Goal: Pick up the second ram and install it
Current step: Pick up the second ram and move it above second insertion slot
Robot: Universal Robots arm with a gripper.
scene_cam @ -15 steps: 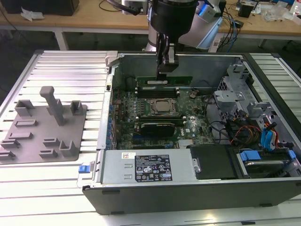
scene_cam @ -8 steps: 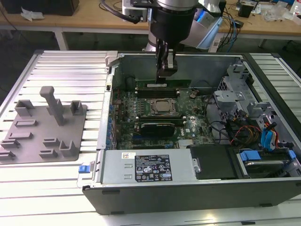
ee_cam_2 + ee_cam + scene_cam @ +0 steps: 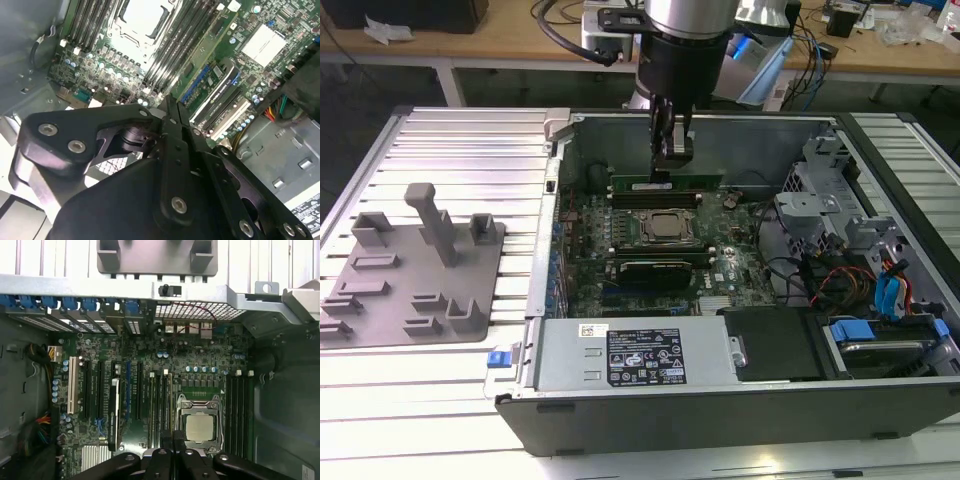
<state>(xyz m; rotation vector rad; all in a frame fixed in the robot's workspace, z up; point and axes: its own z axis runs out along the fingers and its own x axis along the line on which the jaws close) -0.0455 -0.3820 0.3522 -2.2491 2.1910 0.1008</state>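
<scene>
Gripper: the gripper (image 3: 665, 170) is inside the open computer case (image 3: 720, 420). Its fingers are drawn close, pinching the top edge of the second ram (image 3: 695, 184) at about mid-length.
Ram position: level, broad face toward the near side. In the exterior view it shows against the case's far wall, above the motherboard (image 3: 582, 215).
Height: judged to hang clear of the board, not in a slot. In the first wrist view the slots on the far side of the processor (image 3: 199, 426) look bare.
Alignment: the gripper lines up with the slots just on the processor's near side.
Other stick: another stick (image 3: 655, 268) stands seated further toward the near side.
Tray: the grey tray (image 3: 390, 300) sits at the exterior view's left, well apart from the ram.
Progress: pick-up done; seating left.
</scene>
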